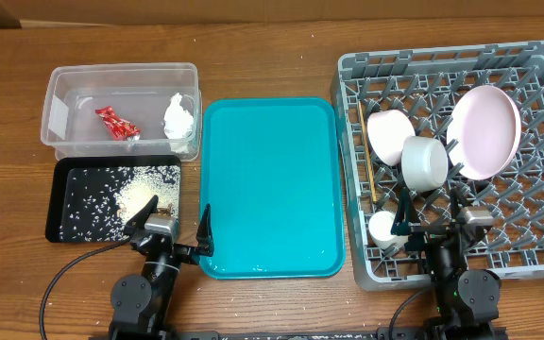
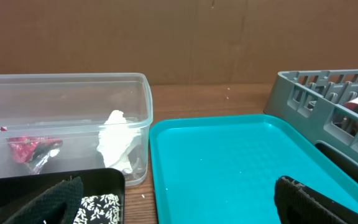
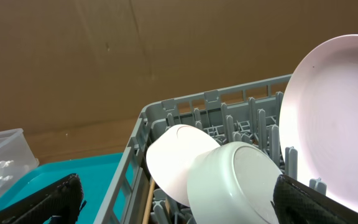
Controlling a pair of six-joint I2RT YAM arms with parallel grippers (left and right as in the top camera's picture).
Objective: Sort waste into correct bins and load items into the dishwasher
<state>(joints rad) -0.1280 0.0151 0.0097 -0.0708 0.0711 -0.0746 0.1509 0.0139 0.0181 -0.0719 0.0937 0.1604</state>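
Waste sits at the upper left of the overhead view: a red wrapper (image 1: pixel 117 124) and a white napkin (image 1: pixel 179 115) lie inside the clear tub (image 1: pixel 121 68), well above the left gripper (image 1: pixel 175 225). Food scraps (image 1: pixel 121 194) cover the black tray (image 1: pixel 53 203) just left of that gripper, whose fingers are spread and empty beside the teal tray (image 1: pixel 270 179). At right, the rack (image 1: pixel 442 59) holds chopsticks (image 1: pixel 365 151), a pink bowl (image 1: pixel 390 132), a white bowl (image 1: pixel 424 162) and a plate (image 1: pixel 485 132). The right gripper (image 1: pixel 433 222), also spread and empty, hovers at the rack's lower edge, with a cup (image 1: pixel 382 229) just to its left.
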